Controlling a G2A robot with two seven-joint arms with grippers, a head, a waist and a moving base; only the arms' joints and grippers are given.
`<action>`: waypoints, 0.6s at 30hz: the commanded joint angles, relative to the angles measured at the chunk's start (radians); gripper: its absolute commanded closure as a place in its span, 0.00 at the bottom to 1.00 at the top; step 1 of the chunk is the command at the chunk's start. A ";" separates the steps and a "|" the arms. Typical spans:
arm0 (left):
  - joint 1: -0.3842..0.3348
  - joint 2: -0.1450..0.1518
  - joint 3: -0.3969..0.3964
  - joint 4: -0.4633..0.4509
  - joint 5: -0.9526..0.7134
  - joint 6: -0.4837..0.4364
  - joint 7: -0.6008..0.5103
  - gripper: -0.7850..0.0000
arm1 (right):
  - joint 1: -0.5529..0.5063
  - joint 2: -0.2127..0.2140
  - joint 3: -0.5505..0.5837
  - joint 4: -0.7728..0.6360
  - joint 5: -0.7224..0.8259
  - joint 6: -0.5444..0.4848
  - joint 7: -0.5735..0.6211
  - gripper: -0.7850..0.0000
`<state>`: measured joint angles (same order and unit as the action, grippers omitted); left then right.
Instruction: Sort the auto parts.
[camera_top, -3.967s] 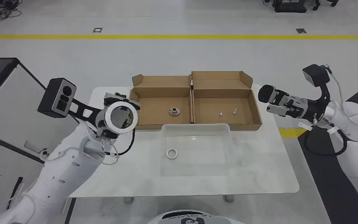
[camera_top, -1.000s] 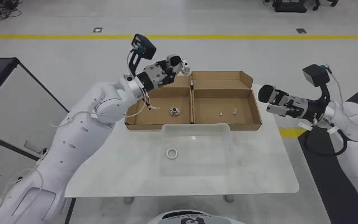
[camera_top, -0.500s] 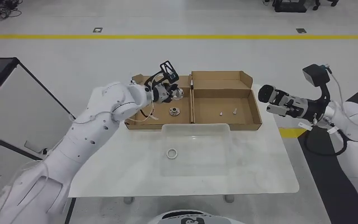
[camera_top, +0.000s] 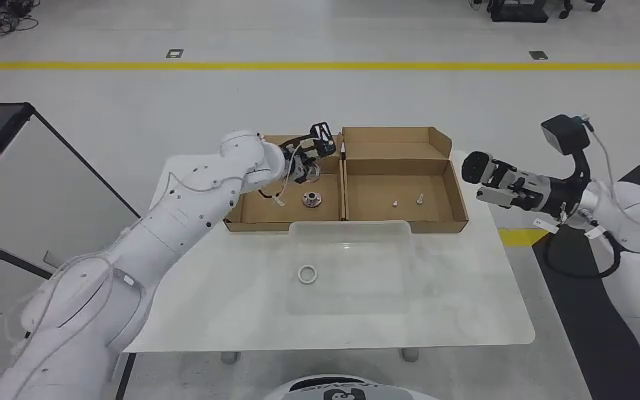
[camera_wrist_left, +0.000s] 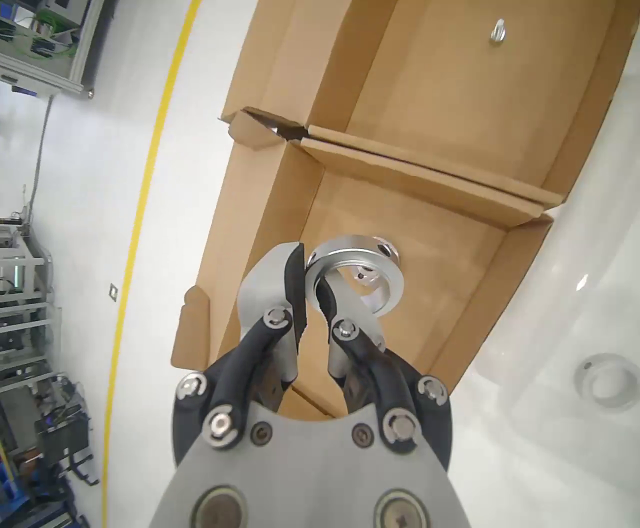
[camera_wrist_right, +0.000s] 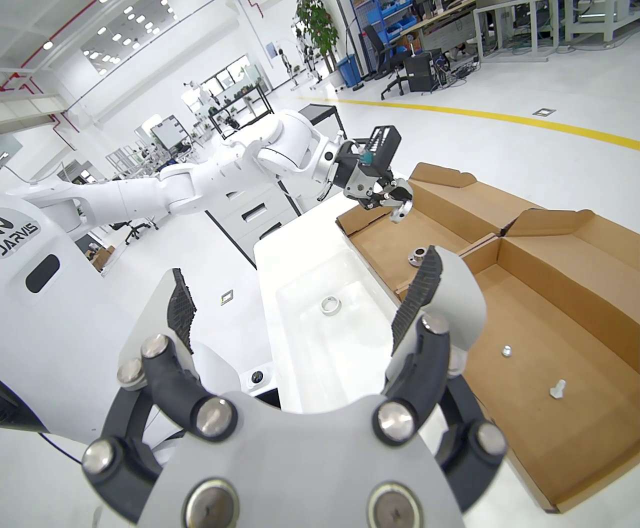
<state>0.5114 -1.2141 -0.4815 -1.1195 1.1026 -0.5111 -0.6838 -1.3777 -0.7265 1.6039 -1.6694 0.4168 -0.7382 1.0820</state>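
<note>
My left gripper (camera_top: 306, 166) hangs over the left cardboard box (camera_top: 268, 198), shut on the rim of a silver metal ring (camera_wrist_left: 361, 247). From the right wrist view that ring (camera_wrist_right: 400, 213) hangs tilted in the left gripper (camera_wrist_right: 392, 199), above the box floor. Below it in the box lies a flanged silver part (camera_top: 312, 199). The right box (camera_top: 445, 205) holds two small bolts (camera_top: 396, 201) (camera_top: 420, 197). Another ring (camera_top: 308, 273) lies in the white tray (camera_top: 372, 285). My right gripper (camera_top: 478, 186) is open beyond the table's right edge (camera_wrist_right: 310, 300).
The two boxes stand side by side at the back of the table with their flaps raised. The tray sits right in front of them. Bare white tabletop (camera_top: 470, 290) lies to the tray's right and left.
The left arm has swung from the table's left edge, up and over, down to the left box with the ring in its gripper. The right arm has not moved.
</note>
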 joint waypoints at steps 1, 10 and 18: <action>-0.021 -0.021 0.025 0.056 0.018 -0.015 -0.005 1.00 | 0.000 0.000 0.000 0.000 0.000 0.000 0.000 0.00; -0.076 -0.111 0.111 0.255 0.098 -0.063 0.001 1.00 | 0.000 0.000 0.000 0.000 0.000 0.000 0.000 0.00; -0.086 -0.183 0.160 0.406 0.140 -0.109 0.031 1.00 | 0.000 0.000 0.000 0.000 0.000 0.000 0.000 0.00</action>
<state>0.4250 -1.3889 -0.3261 -0.7316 1.2393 -0.6161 -0.6538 -1.3777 -0.7265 1.6039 -1.6694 0.4168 -0.7382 1.0820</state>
